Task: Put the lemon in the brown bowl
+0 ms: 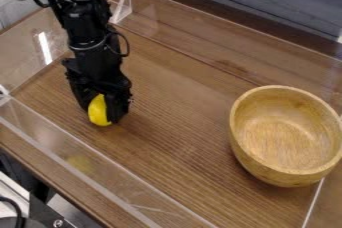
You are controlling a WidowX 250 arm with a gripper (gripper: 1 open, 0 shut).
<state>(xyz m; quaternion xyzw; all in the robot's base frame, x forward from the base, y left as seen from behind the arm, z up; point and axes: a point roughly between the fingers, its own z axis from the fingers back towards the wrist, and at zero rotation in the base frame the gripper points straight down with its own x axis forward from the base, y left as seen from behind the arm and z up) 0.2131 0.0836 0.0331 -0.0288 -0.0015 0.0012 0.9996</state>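
Nearest you, bottom left: black cable (12,210), partly cut off by the frame edge; what it joins cannot be read. Just up from it, on the table (174,157), you have pale lines and a faint yellow patch (82,161), too blurred to identify.

Lemon (100,115): on the left side of the view, between the dark fingers of your gripper (102,109), well apart from the bowl. Its upper part and flanks are covered by the fingers; a yellow strip faces you. You have the gripper narrowed around the lemon, holding it. The exact contact points are lost in black on black, and you cannot tell whether the lemon's underside touches the table.

Bowl (285,135): right side of the view, upright, hollow facing up; you see no contents in it.

Arm (90,37): comes in from the top left and hangs nearly vertical, gripper pointing down. Its upper end is cut off by the top edge; joints and wires merge into one dark mass. Behind it, you get a pale angular item (118,8), partly hidden and unclear. Farthest: grey-blue boards (287,0), cropped above.
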